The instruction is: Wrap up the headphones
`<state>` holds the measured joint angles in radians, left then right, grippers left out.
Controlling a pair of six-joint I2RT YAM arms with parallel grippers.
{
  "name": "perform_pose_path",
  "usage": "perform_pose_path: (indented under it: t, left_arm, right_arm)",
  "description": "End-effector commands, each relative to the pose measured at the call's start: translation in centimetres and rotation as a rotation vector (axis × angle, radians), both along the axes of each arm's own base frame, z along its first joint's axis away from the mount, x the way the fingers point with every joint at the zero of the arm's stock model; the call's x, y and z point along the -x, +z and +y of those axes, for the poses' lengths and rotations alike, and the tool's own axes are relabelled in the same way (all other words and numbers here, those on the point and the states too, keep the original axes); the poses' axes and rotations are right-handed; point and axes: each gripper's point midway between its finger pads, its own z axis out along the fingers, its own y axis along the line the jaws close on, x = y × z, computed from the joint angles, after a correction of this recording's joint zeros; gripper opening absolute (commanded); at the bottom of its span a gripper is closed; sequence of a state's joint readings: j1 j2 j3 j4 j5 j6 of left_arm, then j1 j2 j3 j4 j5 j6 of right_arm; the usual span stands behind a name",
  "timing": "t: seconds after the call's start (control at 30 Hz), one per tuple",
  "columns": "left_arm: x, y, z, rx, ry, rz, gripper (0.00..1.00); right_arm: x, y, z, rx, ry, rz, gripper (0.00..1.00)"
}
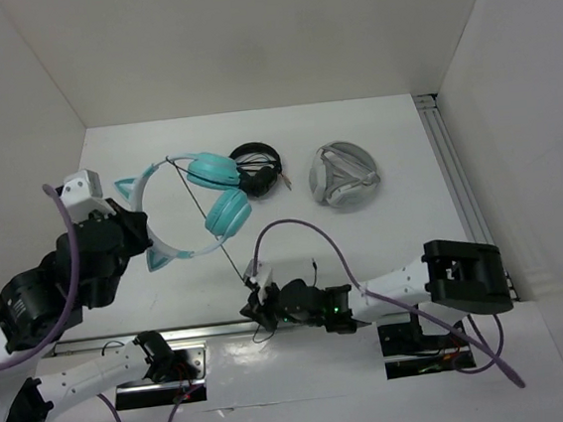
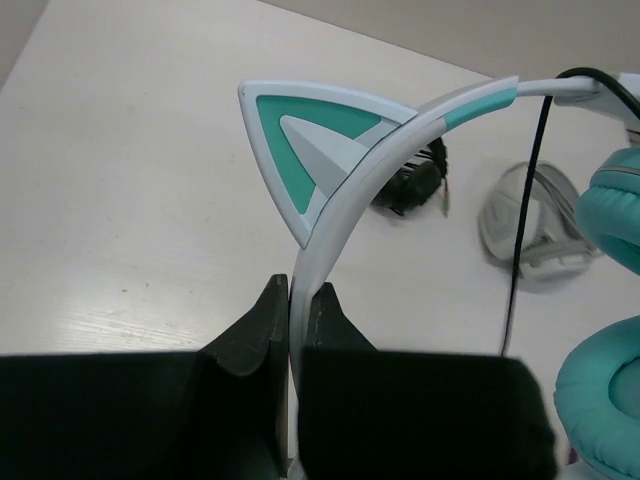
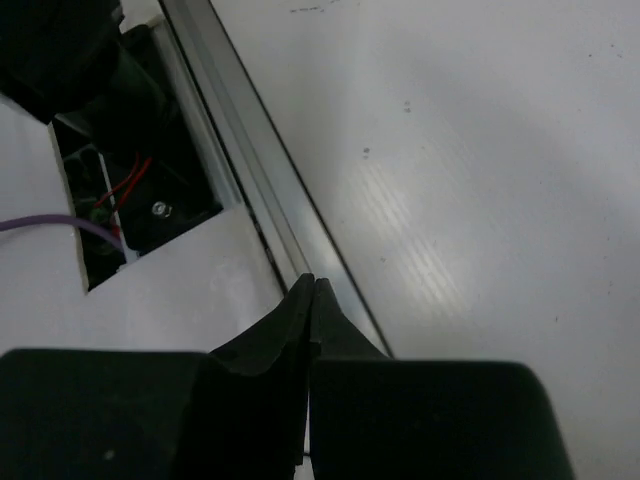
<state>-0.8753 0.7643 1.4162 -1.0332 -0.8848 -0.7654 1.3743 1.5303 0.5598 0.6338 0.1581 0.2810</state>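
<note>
The teal headphones (image 1: 213, 170) are lifted at the back left, ear cups hanging toward the middle. My left gripper (image 1: 136, 228) is shut on their pale headband (image 2: 330, 215), just below a cat ear (image 2: 310, 140). The thin black cable (image 1: 214, 232) runs taut from the top of the headband down to my right gripper (image 1: 254, 303) near the table's front edge. In the right wrist view that gripper (image 3: 312, 282) has its jaws pressed together, with only a thin dark strand low between them. The cable (image 2: 520, 250) hangs past a teal ear cup (image 2: 615, 210).
Small black headphones (image 1: 257, 166) lie behind the teal ear cups. Folded grey-white headphones (image 1: 345, 177) sit to their right. An aluminium rail (image 1: 452, 165) lines the right side and another (image 3: 260, 170) the front edge. White walls enclose the table.
</note>
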Motion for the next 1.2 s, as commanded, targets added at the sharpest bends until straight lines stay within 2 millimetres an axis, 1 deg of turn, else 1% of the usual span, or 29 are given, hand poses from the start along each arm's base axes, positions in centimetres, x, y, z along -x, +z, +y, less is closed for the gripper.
perform_pose_path:
  t: [0.0, 0.07, 0.1, 0.13, 0.17, 0.2, 0.27, 0.3, 0.4, 0.43, 0.47, 0.5, 0.57, 0.6, 0.63, 0.67, 0.7, 0.73, 0.77, 0.8, 0.83, 0.9, 0.93, 1.0, 1.03, 1.07, 1.1, 1.13, 1.17]
  left_arm:
    - [-2.2, 2.7, 1.7, 0.134, 0.261, -0.134, 0.0]
    - [-3.1, 1.6, 1.6, 0.091, 0.308, -0.1, 0.0]
    - [-3.4, 1.1, 1.7, 0.081, 0.331, -0.089, 0.0]
    - [-3.3, 0.1, 2.1, 0.087, 0.369, -0.06, 0.0]
    - [-3.5, -0.4, 1.9, 0.081, 0.377, -0.044, 0.0]
    - [-3.9, -1.4, 1.7, 0.052, 0.394, -0.018, 0.0]
    - [-3.8, -2.7, 1.7, 0.065, 0.422, 0.021, 0.0]
    - [-3.9, -3.0, 1.7, 0.058, 0.427, 0.031, 0.0]
    - [-4.1, -4.3, 1.4, 0.021, 0.437, 0.064, 0.0]
    - [-4.3, -4.6, 1.3, -0.013, 0.431, 0.078, 0.0]
    - [-4.4, -5.1, 1.1, -0.063, 0.423, 0.102, 0.0]
    - [-4.3, -5.6, 1.3, -0.093, 0.424, 0.121, 0.0]
    - [-4.2, -5.8, 1.3, -0.124, 0.408, 0.15, 0.0]
    - [-4.5, -5.9, 0.9, -0.185, 0.369, 0.167, 0.0]
    - [-4.4, -6.3, 0.9, -0.208, 0.352, 0.185, 0.0]
    - [-4.8, -6.6, 0.0, -0.206, 0.313, 0.194, 0.0]
    - [-4.9, -7.5, -0.2, -0.307, 0.25, 0.229, 0.0]
    - [-4.7, -8.2, -0.9, -0.31, 0.19, 0.257, 0.0]
    - [-5.0, -8.6, -1.6, -0.321, 0.148, 0.262, 0.0]
    - [-4.7, -9.1, -1.6, -0.355, 0.107, 0.283, 0.0]
    - [-4.5, -9.8, -1.8, -0.363, 0.077, 0.296, 0.0]
    - [-4.0, -11.4, -3.2, -0.38, -0.038, 0.327, 0.0]
    - [-3.8, -11.8, -3.9, -0.383, -0.089, 0.329, 0.0]
    - [-2.9, -12.5, -5.2, -0.375, -0.215, 0.329, 0.0]
    - [-2.7, -13.3, -5.5, -0.375, -0.244, 0.333, 0.0]
    - [-2.3, -13.7, -5.7, -0.379, -0.274, 0.338, 0.0]
    - [-2.0, -13.4, -5.9, -0.359, -0.292, 0.318, 0.0]
    - [-1.7, -13.2, -6.3, -0.356, -0.313, 0.306, 0.0]
    - [-1.6, -13.2, -6.4, -0.352, -0.321, 0.309, 0.0]
  right_arm:
    - [0.4, 0.8, -2.1, 0.11, -0.182, -0.078, 0.0]
    - [2.5, 1.7, -1.6, 0.118, -0.146, -0.082, 0.0]
    - [3.0, 2.9, -0.9, 0.106, -0.14, -0.087, 0.0]
    - [4.0, 3.3, -0.9, 0.12, -0.118, -0.094, 0.0]
    - [4.4, 3.8, -0.6, 0.118, -0.109, -0.094, 0.0]
    - [4.8, 5.4, 0.3, 0.093, -0.097, -0.1, 0.02]
    - [5.3, 5.9, 0.7, 0.124, -0.069, -0.119, 0.02]
    - [5.4, 7.0, 1.5, 0.114, -0.066, -0.125, 0.02]
    - [5.1, 8.4, 1.6, 0.144, -0.086, -0.195, 0.02]
    - [5.2, 10.3, 2.2, 0.124, -0.096, -0.212, 0.02]
    - [4.1, 10.1, 1.3, 0.19, -0.136, -0.266, 0.02]
    - [4.0, 12.0, 1.5, 0.181, -0.161, -0.291, 0.02]
    - [3.1, 12.6, -0.1, 0.268, -0.204, -0.365, 0.02]
    - [2.0, 13.9, -1.0, 0.278, -0.274, -0.397, 0.02]
    - [1.4, 15.5, -1.4, 0.281, -0.308, -0.423, 0.02]
    - [0.8, 16.1, -2.6, 0.329, -0.329, -0.465, 0.02]
    - [-0.1, 17.4, -3.7, 0.339, -0.391, -0.502, 0.03]
    - [-0.6, 19.1, -4.2, 0.327, -0.423, -0.517, 0.03]
    - [-1.0, 19.7, -4.9, 0.365, -0.437, -0.564, 0.03]
    - [-1.7, 21.1, -6.0, 0.366, -0.491, -0.593, 0.04]
    - [-1.9, 22.4, -6.3, 0.354, -0.511, -0.605, 0.04]
    - [-3.3, 24.6, -8.0, 0.368, -0.574, -0.649, 0.06]
    - [-3.8, 25.2, -8.6, 0.372, -0.597, -0.662, 0.06]
    - [-4.8, 27.4, -10.0, 0.351, -0.647, -0.68, 0.07]
    - [-5.8, 27.9, -10.8, 0.354, -0.677, -0.684, 0.08]
    - [-6.5, 28.3, -12.0, 0.349, -0.7, -0.687, 0.08]
    - [-7.2, 29.0, -12.5, 0.339, -0.711, -0.696, 0.13]
    - [-8.9, 29.3, -13.4, 0.337, -0.741, -0.687, 0.15]
    - [-9.7, 29.9, -14.3, 0.311, -0.75, -0.673, 0.15]
